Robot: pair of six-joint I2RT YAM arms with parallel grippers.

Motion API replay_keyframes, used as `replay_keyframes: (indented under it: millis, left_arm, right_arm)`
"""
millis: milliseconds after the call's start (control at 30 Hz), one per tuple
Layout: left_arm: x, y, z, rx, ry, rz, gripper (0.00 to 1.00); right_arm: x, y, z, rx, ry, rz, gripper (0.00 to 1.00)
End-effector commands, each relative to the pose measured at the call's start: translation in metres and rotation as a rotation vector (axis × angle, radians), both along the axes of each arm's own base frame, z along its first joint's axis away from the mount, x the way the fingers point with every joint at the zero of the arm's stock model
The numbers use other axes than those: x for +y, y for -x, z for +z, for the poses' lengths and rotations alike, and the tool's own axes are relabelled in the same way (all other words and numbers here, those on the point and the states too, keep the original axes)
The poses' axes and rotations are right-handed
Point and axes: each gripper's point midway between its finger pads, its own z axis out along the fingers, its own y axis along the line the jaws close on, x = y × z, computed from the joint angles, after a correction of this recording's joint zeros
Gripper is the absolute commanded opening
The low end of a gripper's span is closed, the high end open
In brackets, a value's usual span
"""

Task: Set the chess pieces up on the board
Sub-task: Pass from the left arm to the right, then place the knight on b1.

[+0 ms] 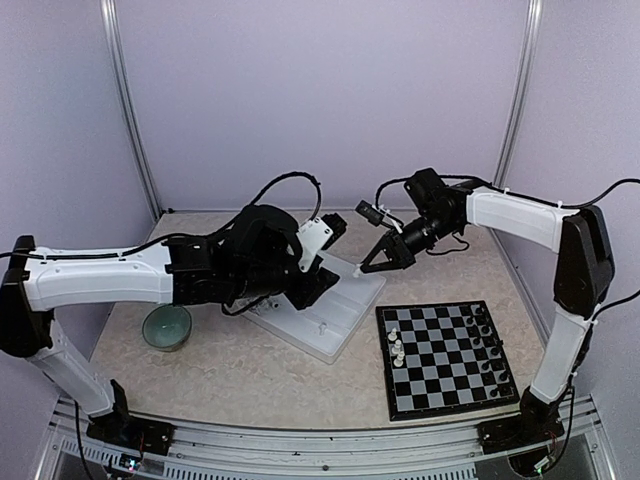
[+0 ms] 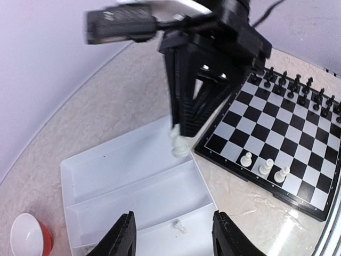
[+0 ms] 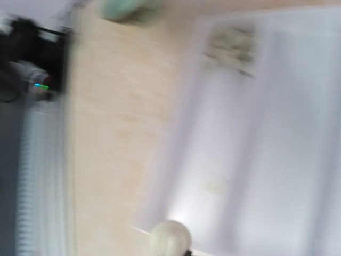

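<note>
So here's where we're at. The right end effector (image 1: 368, 265) is clamped on a white piece (image 2: 178, 145). The left wrist view shows it best, with the piece pinched at the very tips of the black fingers and hanging over the white divided tray (image 1: 330, 318), near the tray's corner closest to the board (image 1: 445, 362). The right wrist view is badly smeared, so all we get there is a pale round blob at the bottom edge with the tray blurred behind it.

The left end effector (image 2: 176, 236) has its fingers spread wide apart and grips nothing. It sits over the tray, looking across at the other arm. Right between its fingertips a small white piece (image 2: 180, 226) lies in one of the tray's compartments, and we can't tell which kind of piece it is.

The board lies flat on the bench (image 1: 250, 375), just beside the tray on the right. The black pieces (image 1: 482, 345) are lined up along the side farthest from the tray, two rows deep as far as we can make out. The three white pieces (image 1: 397, 348) stand close together on the opposite side, near the edge that faces the tray — all upright. The rest of the squares are bare.

A greenish bowl (image 1: 167, 327) sits on the bench to the left of the tray, under the left arm.
</note>
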Motion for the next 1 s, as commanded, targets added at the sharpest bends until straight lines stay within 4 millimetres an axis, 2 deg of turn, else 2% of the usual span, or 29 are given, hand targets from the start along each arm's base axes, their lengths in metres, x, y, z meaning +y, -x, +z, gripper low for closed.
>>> replay_keyframes:
  millis: [0,67,200,367,467,667,967]
  left_arm:
    - [0.027,-0.016,0.042,-0.042,0.064,0.023,0.49]
    - [0.041,-0.031,0.047,-0.045,0.074,0.057,0.50]
    - [0.068,-0.063,0.039,-0.030,0.102,0.135,0.50]
    - [0.090,-0.081,0.030,0.000,0.176,0.175,0.50]
    - [0.094,-0.085,0.024,0.019,0.181,0.180,0.50]
    - [0.096,-0.087,0.013,0.033,0.169,0.190,0.50]
    - [0.096,-0.087,0.009,0.042,0.163,0.189,0.50]
  right_arm:
    - [-0.034,-0.021,-0.011,-0.246,0.164,-0.097,0.00]
    - [-0.046,-0.025,-0.021,-0.316,0.229,-0.129,0.00]
    - [-0.070,-0.028,-0.047,-0.389,0.344,-0.192,0.00]
    - [-0.090,-0.027,-0.074,-0.446,0.437,-0.229,0.00]
    - [-0.096,-0.028,-0.085,-0.461,0.470,-0.234,0.00]
    - [-0.092,-0.016,-0.107,-0.432,0.488,-0.173,0.00]
    - [-0.085,0.003,-0.124,-0.384,0.478,-0.108,0.00]
